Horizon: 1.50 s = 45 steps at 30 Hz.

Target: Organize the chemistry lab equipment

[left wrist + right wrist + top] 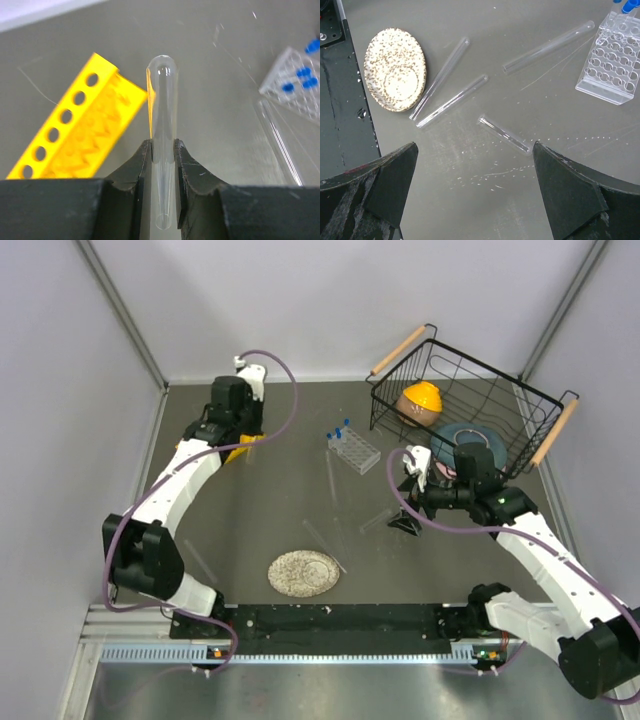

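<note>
Test tube (162, 100), long and clear, is clamped between the jaws of the left gripper (163, 150). Its rounded end points away from the wrist and its open mouth sits back between the fingers. Just beside it, at the far left of the table, the yellow six-hole rack (75, 135) lies at a slant; whether tube and rack touch cannot be told.

Near the middle of the table stands the small clear plastic rack (615, 65), with blue-capped vials (300, 80) standing in one end. Five more test tubes lie flat and loose on the surface: one at the near left by the left arm, two close together (440, 77) (452, 100) next to the speckled disc (395, 67), one (547, 47) nearer the clear rack, and a shorter one (504, 133) between them. The right gripper (475, 147) hangs above the last four with its jaws spread wide and nothing in them.

The table (260, 520) is dark grey-green, matt and finely scratched. A black wire basket (520, 405) with wooden handles holds dishes at the far right. Pale plain walls (60, 390) enclose three sides, and a metal rail (300, 652) runs along the near edge.
</note>
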Tool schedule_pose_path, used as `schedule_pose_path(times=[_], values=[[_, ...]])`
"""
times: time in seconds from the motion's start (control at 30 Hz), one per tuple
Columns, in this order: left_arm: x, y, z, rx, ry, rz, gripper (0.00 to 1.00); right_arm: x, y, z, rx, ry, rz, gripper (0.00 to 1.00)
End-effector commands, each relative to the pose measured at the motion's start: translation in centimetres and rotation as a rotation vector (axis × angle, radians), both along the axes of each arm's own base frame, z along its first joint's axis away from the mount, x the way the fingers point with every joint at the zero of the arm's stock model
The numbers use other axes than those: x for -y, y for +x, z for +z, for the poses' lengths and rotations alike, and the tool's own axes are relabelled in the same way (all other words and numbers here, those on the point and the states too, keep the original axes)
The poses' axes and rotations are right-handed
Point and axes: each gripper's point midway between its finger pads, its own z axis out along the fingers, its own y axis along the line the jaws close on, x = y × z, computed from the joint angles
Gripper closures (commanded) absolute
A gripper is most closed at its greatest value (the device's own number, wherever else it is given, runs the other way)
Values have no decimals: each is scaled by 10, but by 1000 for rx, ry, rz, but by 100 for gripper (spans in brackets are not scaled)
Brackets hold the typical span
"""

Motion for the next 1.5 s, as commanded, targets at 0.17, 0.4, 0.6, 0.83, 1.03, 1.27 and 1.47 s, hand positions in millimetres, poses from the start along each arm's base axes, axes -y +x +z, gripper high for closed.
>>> schedule_pose_path(times=[0.17,0.4,0.6,0.83,1.03,1.27,1.47], values=[[-21,81,58,361,-89,136,97,-3,4,1,16,19,19,1],[-26,119,68,462,-81,169,98,-6,4,-3,-13,22,35,1],[-35,137,68,517,-84,189,98,-7,5,-6,-33,18,38,1],[-41,147,56,524,-64,193,97,-7,8,-12,-57,1,36,1],[-47,152,42,503,-58,197,97,-6,9,-14,-65,-8,33,1],[-49,152,24,470,-64,198,96,-6,10,-15,-66,-11,34,1],[-50,154,16,458,-65,194,96,-6,9,-15,-67,-13,36,1]])
